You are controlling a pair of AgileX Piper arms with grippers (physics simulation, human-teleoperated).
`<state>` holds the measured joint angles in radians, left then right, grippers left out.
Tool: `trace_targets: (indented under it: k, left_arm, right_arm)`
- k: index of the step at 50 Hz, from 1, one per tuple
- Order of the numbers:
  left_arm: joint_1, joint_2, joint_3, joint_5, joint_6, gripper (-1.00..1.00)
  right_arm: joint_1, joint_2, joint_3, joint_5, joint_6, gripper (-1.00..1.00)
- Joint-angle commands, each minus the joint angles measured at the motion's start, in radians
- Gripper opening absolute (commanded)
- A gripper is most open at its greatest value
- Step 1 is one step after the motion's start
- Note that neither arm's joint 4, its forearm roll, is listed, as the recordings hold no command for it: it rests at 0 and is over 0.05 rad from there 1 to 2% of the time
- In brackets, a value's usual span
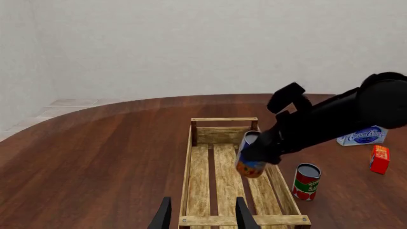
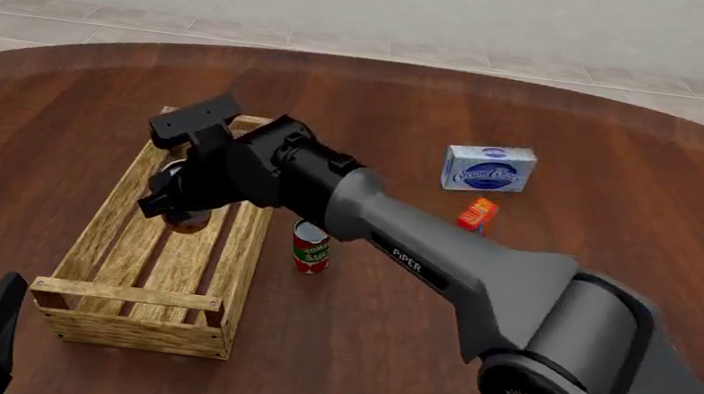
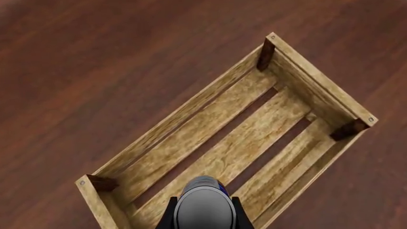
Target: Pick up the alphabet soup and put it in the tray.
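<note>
So the right arm is stretched way out across the desk [image 2: 628, 140] and its fingers [image 3: 203, 215] are clamped on the alphabet soup [image 1: 249, 155], one finger on each side of the can in the right wrist view. The can is held up in the air over the tray [image 2: 99, 227], not resting on the slats, somewhere over the far half of it. From the left wrist camera you can see it tilted, silver-white top leaning toward the tray's far end, blue label with the orange-yellow bit at the bottom. In the front view the can is mostly hidden behind the arm.

The tray itself sits on the left part of the desk, long side running away from the arms.

The left arm's fingers [image 1: 201, 214] are parked near the front edge of the desk, just by the tray's near end, spread apart with nothing between them.

Other stuff: a red-and-green tomato can [image 2: 310, 247] standing upright just right of the tray, a small red box [image 2: 478, 214] further right, and a blue-and-white cream cheese box [image 2: 491, 168] beyond that.
</note>
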<state>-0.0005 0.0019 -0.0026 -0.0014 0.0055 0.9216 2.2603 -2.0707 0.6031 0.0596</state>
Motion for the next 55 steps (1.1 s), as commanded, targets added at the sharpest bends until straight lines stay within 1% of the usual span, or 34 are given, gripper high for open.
trace_targets:
  k: [1,42,55]
  left_arm:
    - [0.0,0.0,0.0,0.0,0.0,1.0]
    - [0.0,0.0,0.0,0.0,0.0,1.0]
    - [0.0,0.0,0.0,0.0,0.0,1.0]
  right_arm:
    - [-0.007,0.044,-0.059,0.01,0.022,-1.0]
    - [-0.032,0.216,-0.216,0.062,0.045,-1.0]
    - [-0.032,0.216,-0.216,0.062,0.045,-1.0]
